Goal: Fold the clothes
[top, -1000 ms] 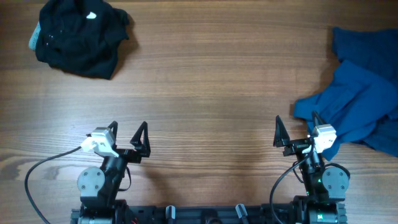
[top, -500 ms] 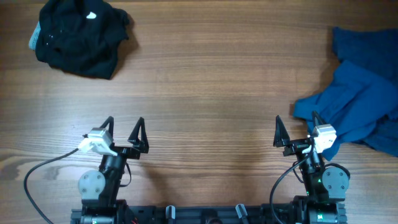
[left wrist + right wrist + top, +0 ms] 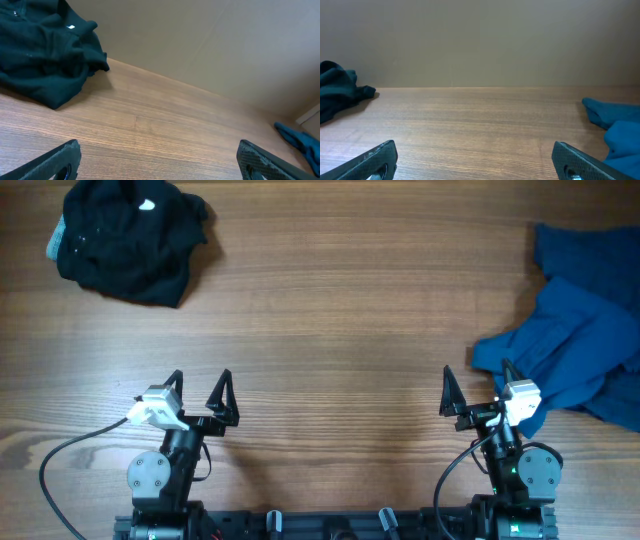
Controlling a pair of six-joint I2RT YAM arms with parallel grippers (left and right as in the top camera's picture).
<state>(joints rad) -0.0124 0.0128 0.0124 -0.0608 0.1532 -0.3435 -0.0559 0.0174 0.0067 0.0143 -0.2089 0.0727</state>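
Wood-grain table [image 3: 330, 310], both arms parked at the near edge. L gripper [image 3: 200, 375] has its jaws spread wide w/ nothing between them. R gripper [image 3: 477, 370] is the same, spread and empty. Neither touches fabric. A cable [image 3: 70, 455] loops off the L arm's base.

Just beside the R gripper, on its right, lies the blue heap [image 3: 585, 350]. It's crumpled, layers overlapping, runs toward the far right and is partly cut off by the overhead view's edge.

Far left sits the black heap [image 3: 125, 240], bunched into a lump, well apart from the L gripper. A small white mark [image 3: 147, 206] shows near its far side. A pale blue scrap [image 3: 53, 245] peeks out at its left edge; can't tell if that's a separate item.

Handling, my guess: both heaps are light, limp cloth w/ no stiffness, so they'll sag & drag rather than lift as a sheet. The wood looks smooth, so fabric prob. slides easily. Nothing fragile. Best hold is prob. an outer edge or corner (hem, sleeve, shoulder seam), pinching one thin layer. The thick middle of a lump would catch several folds at once. No folding begun, and each heap needs spreading flat first. Blue is nearest for the R arm.
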